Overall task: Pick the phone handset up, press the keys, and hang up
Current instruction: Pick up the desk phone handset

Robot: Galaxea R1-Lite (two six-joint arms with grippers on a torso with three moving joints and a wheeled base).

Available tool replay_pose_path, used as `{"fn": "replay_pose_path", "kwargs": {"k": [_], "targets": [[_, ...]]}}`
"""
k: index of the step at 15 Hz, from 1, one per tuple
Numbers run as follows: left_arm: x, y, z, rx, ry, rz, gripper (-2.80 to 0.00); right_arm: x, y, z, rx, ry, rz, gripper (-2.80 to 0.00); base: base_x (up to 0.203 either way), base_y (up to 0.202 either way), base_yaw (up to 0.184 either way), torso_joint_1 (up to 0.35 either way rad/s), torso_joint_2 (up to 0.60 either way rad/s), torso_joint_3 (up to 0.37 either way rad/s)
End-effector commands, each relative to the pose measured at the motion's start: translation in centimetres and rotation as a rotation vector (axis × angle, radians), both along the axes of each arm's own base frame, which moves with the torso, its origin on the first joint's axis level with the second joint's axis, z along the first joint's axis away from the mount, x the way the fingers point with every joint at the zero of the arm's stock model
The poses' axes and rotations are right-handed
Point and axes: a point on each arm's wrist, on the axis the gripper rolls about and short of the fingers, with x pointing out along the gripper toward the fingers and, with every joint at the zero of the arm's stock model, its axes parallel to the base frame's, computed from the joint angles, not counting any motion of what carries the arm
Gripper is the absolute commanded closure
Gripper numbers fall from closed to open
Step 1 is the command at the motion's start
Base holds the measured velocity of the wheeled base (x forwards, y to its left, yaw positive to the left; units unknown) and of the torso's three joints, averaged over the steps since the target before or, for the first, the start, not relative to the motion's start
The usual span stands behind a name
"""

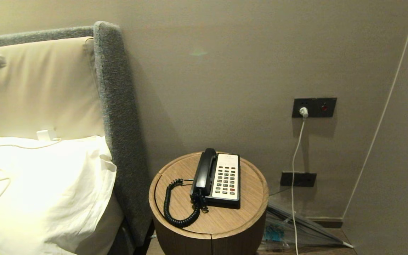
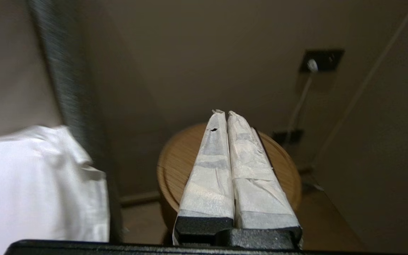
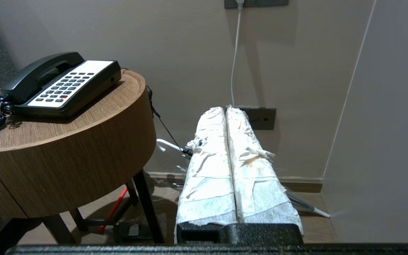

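2 grippers, left gripper & right gripper, jaws closed, empty, 1 phone handset cradled, 1 keys grid

No text, brand or number is showing legibly anywhere. The keys on the phone's cream faceplate are carrying marks too small to read, and a faint mark at the faceplate's twelve o'clock edge is staying unreadable too.
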Motion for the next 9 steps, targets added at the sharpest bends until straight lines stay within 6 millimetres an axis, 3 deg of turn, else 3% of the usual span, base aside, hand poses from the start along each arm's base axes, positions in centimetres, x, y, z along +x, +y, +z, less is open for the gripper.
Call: {"fn": "replay_pose_path", "kwargs": {"k": [1, 3, 6, 9], "targets": [[9.0, -4.4, -2.4, 0.032, 0.304, -0.128, 0.00, 0.0, 0.0, -0.2, 0.001, 0.006, 0.000, 0.00, 0.000, 0.000, 0.000, 0.000, 0.00, 0.000], [10.7, -8.5, -4.5, 0.089, 0.435, -0.197, 0.00, 0.0, 0.0, -0.2, 0.001, 0.006, 0.000, 0.00, 0.000, 0.000, 0.000, 0.000, 0.00, 0.000], [13.1, -13.0, -7.2, 0.152, 0.534, -0.178, 0.00, 0.0, 0.0, -0.2, 0.001, 0.006, 0.000, 0.00, 0.000, 0.000, 0.000, 0.000, 0.00, 0.000], [14.8, -15.7, -7.6, 0.074, 0.571, -0.152, 0.00, 0.0, 0.0, -0.2, 0.001, 0.006, 0.000, 0.00, 0.000, 0.000, 0.000, 0.000, 0.00, 0.000]]}}
